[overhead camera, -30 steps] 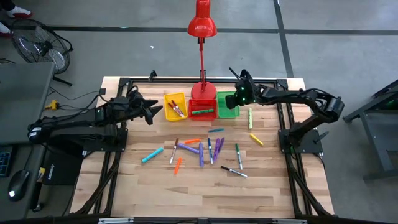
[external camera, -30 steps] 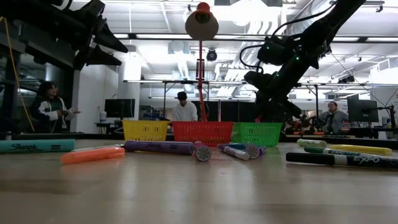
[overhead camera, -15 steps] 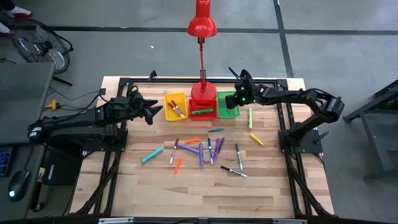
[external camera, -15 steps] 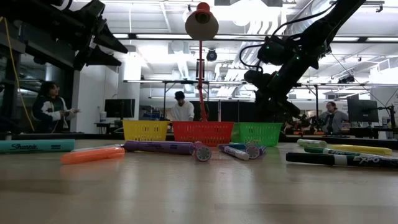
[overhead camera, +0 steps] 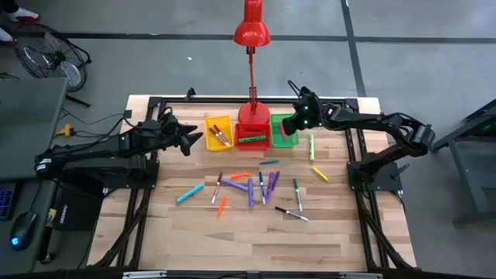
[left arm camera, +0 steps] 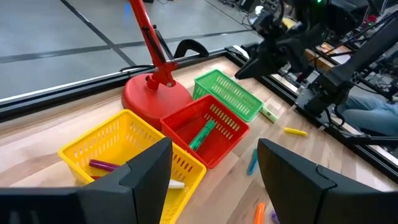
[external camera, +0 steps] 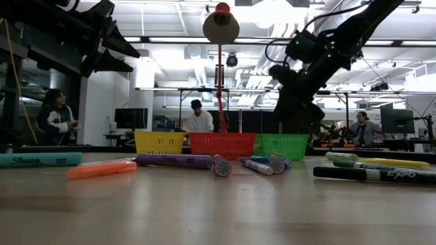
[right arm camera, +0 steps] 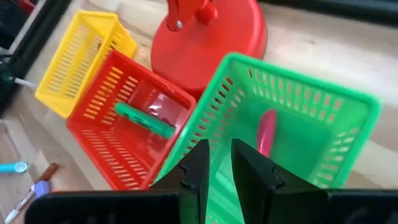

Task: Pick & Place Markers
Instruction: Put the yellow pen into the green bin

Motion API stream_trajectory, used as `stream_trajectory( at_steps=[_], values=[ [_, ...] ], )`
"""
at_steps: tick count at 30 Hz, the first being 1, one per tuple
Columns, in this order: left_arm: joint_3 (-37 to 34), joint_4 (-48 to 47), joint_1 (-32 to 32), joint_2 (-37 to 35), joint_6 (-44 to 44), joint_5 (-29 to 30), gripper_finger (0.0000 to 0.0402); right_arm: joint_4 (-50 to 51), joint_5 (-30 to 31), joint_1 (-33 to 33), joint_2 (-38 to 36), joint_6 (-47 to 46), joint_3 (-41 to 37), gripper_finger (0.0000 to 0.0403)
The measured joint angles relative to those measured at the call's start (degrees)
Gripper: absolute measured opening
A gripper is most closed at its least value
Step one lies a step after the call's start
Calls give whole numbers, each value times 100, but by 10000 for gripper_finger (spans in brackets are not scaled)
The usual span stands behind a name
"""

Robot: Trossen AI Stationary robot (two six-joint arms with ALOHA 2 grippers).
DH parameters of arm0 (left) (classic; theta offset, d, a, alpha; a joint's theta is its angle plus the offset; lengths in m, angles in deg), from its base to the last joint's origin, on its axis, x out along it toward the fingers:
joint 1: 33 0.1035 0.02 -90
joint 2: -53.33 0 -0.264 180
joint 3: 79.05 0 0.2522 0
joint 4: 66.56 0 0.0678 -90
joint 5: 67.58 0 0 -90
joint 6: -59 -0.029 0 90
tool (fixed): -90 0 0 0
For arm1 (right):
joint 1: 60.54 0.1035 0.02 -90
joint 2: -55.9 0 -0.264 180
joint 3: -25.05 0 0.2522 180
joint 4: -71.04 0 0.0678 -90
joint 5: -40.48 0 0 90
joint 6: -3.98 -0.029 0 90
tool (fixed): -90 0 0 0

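Several markers (overhead camera: 256, 186) lie loose on the wooden table, with a teal one (overhead camera: 189, 193) and a black one (overhead camera: 291, 213) at the edges of the scatter. The green bin (right arm camera: 292, 112) holds a pink marker (right arm camera: 266, 140) lying on its floor. A green marker (right arm camera: 144, 119) lies in the red bin (overhead camera: 252, 136), and the yellow bin (overhead camera: 218, 132) holds markers too. My right gripper (right arm camera: 219, 162) hovers over the green bin, fingers slightly apart and holding nothing. My left gripper (left arm camera: 214, 180) waits open, raised beside the yellow bin on its left side.
A red desk lamp stands with its base (overhead camera: 253, 116) just behind the red bin, its stem rising between the arms. A light green marker (overhead camera: 311, 147) and a yellow one (overhead camera: 319, 173) lie right of the bins. People show in the room beyond the table (external camera: 197, 119).
My right gripper has risen a little above the green bin, as the low view shows, and drifted slightly toward the table's right. The left arm and the loose markers have kept still.
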Motion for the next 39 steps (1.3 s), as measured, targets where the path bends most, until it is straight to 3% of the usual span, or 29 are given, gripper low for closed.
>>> stream_trajectory(
  at_steps=[11,21,30,39],
  values=[
    [0,-2,0,0,7,-35,232,2093,27,75,-1035,336,-1,57],
    [0,-4,0,-2,9,-206,232,4170,-66,648,-1782,189,-2,57],
    [0,-4,-2,-2,11,-319,232,4994,-134,1670,-1730,-134,-2,57],
    [0,-5,-2,-1,11,-487,232,5263,416,2541,-1336,-446,-2,74]
  ],
)
